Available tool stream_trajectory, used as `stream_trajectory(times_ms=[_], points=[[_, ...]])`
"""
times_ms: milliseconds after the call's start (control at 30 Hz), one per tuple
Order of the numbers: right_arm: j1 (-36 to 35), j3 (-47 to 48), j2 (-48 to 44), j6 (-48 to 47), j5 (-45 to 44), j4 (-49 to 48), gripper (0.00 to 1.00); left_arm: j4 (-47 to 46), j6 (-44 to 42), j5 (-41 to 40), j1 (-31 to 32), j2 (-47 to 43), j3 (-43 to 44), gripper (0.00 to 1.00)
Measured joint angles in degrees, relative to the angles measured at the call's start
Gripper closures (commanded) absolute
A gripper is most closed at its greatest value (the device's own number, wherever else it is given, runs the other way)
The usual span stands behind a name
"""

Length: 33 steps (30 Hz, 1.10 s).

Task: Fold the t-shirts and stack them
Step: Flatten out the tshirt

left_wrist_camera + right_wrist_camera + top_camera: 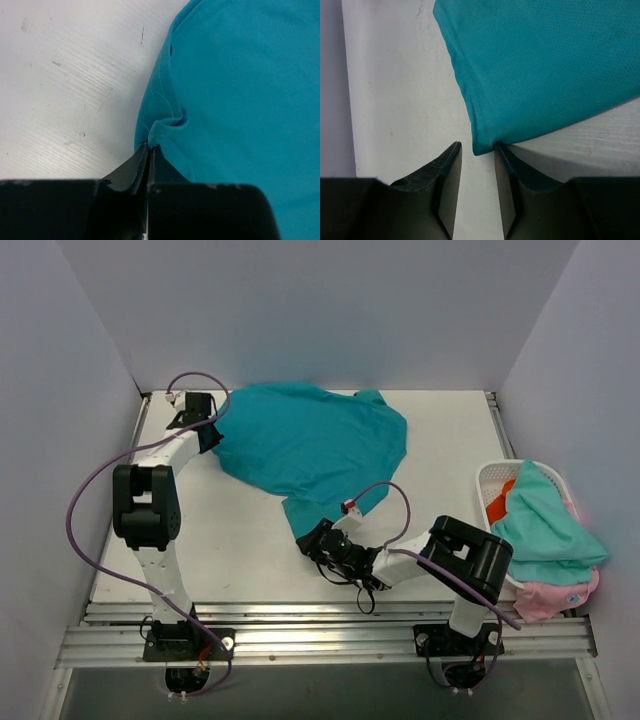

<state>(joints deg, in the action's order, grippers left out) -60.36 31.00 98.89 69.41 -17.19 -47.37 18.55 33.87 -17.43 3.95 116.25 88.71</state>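
Teal t-shirt (310, 445) lies spread and rumpled across the far middle of white table (240, 560), with one corner trailing toward the near side. Left gripper (212, 434) is at the shirt's left edge near the far-left corner, fingers pressed together on a puckered bit of stitched hem (wrist view shows no gap). Right gripper (310, 540) is low at that near corner, jaws narrowly apart, corner tip right at their mouth, not clamped. Bare tabletop lies near-left of the shirt and between the shirt and basket (487, 480) at the right edge. Basket holds aqua shirt (545, 525) on top, orange-red shirt (500, 505) beneath, and pink shirt (548, 598) spilling over the near rim. Small blue mark on the pink one is too small to read.
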Motion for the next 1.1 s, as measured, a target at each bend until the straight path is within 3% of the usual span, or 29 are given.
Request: stream_trajectory(times_ms=[100,233,533,700,867,1100], points=[[0.48,1.18,3.28,0.15,1.33,-4.24,0.74,-0.31,0.17,0.42,-0.15,0.00,-0.52,0.98],[1.36,3.54,8.63,0.61,3.78,-9.75,0.99,-0.90,0.26,1.05,-0.39,0.00,-0.55,0.98],[3.06,6.67,15.65,1.31,8.55,-18.12,1.00,-2.51,0.44,2.38,-1.70,0.00,-1.36,0.98],[3.23,6.71,15.52,0.57,9.18,-18.16,1.00,-2.73,0.44,2.93,-2.29,0.00,-1.49,0.98],[0.17,6.73,5.51,-3.65,2.08,0.70,1.00,-3.23,0.42,2.67,-2.08,-3.56,-5.07,0.98],[-4.57,11.10,-18.69,-10.45,-12.28,29.14,1.00,-2.58,-0.04,1.01,-0.98,-18.78,-8.66,0.98]])
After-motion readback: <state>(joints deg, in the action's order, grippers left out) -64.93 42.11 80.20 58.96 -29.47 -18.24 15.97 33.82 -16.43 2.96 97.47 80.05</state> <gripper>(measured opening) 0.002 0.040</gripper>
